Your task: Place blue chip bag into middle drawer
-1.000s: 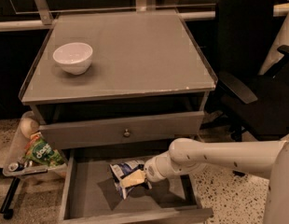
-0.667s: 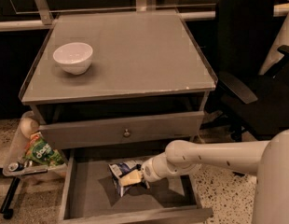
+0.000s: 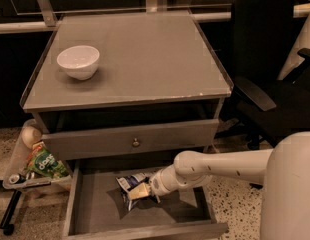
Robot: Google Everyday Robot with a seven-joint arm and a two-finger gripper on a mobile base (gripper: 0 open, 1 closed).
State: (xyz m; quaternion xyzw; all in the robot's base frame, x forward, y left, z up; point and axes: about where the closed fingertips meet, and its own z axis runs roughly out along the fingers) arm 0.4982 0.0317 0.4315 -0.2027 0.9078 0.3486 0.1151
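Single robot arm (image 3: 230, 164), smooth white tubular shell, rounded bulge at the joint, few small dark marks along the forearm, narrowing white wrist, white gripper (image 3: 140, 190) low inside the middle drawer (image 3: 95, 209), broad white rounded body segment (image 3: 290, 189) at lower right.

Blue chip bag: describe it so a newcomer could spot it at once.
Low in the grey cabinet, the middle drawer stands pulled open. Over its floor the gripper holds the blue chip bag: crinkled, dark blue with white, unlike the green snack packet outside the drawer.

High front view, gripper (image 3: 140, 191) in middle drawer (image 3: 94, 213)
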